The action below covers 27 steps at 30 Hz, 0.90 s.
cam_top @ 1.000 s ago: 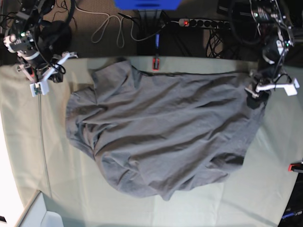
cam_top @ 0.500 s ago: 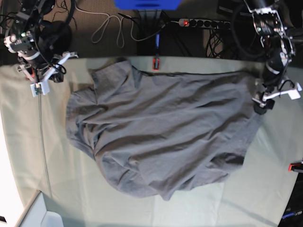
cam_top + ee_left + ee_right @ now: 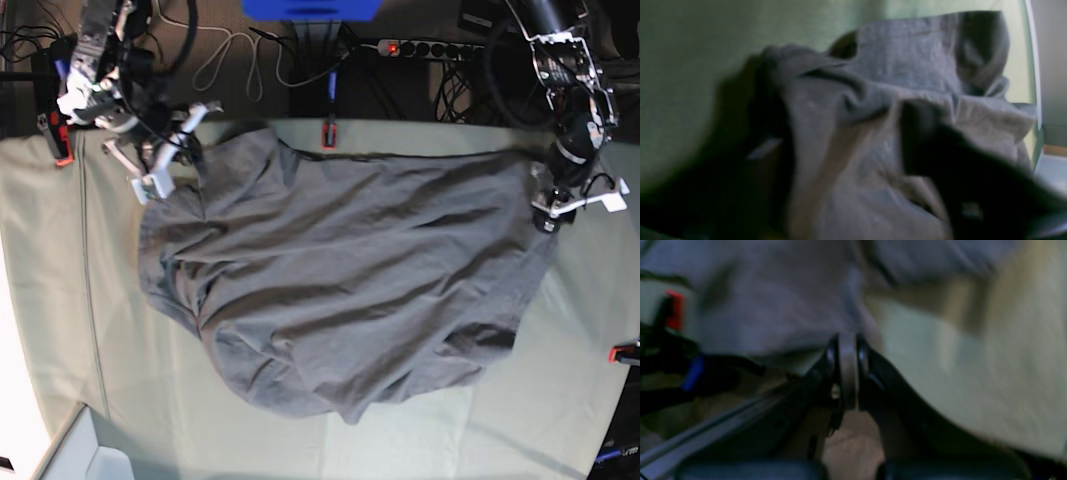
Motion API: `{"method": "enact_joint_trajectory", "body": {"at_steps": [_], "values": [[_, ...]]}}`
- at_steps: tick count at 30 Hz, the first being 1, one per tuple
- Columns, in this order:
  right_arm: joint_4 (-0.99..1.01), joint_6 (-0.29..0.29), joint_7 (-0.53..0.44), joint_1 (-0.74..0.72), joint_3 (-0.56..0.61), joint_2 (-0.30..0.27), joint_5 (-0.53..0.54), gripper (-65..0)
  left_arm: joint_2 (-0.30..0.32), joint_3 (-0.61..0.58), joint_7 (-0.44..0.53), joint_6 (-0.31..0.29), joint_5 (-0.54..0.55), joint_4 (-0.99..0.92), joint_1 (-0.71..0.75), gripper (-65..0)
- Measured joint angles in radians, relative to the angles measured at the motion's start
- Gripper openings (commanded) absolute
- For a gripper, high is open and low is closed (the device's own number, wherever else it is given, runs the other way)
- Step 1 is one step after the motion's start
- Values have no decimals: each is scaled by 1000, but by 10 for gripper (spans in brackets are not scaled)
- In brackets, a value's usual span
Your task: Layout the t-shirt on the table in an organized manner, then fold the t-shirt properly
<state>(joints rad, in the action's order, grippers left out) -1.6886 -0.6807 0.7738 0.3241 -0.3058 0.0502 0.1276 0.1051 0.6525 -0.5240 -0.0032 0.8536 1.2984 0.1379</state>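
The t-shirt [image 3: 340, 285], soft dark grey cotton full of rumpled folds, sprawls across the middle of the table [image 3: 60, 300], whose pale green cloth is faintly creased. The left gripper [image 3: 548, 212] hovers over the shirt's edge; its jaws are still partly open. The right gripper [image 3: 847, 340], jaws pressed together, hovers by the far edge near the shirt's other end.

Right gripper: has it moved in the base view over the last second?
Yes. The right gripper has swung toward the red clamp at the table's far edge, and now reaches the t-shirt.
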Motion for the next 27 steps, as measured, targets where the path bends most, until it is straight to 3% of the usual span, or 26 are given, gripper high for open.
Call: {"method": "enact_joint_trajectory", "body": {"at_steps": [3, 11, 15, 25, 27], "values": [[0, 0, 1, -5, 9, 4, 2, -611, 0, 1, 0, 0, 3, 0, 4, -648], [0, 0, -3, -24, 6, 3, 0, -410, 25, -3, -11, 0, 0, 56, 64, -649], [0, 0, 2, -21, 10, 34, -11, -321, 24, -1, -11, 0, -3, 105, 80, -649], [159, 0, -15, -93, -22, 56, 3, -317, 25, -2, -12, -1, -3, 109, 86, -649], [158, 0, -15, -92, -19, 55, 3, -365, 25, -2, -11, -1, -3, 109, 90, -649]]}}
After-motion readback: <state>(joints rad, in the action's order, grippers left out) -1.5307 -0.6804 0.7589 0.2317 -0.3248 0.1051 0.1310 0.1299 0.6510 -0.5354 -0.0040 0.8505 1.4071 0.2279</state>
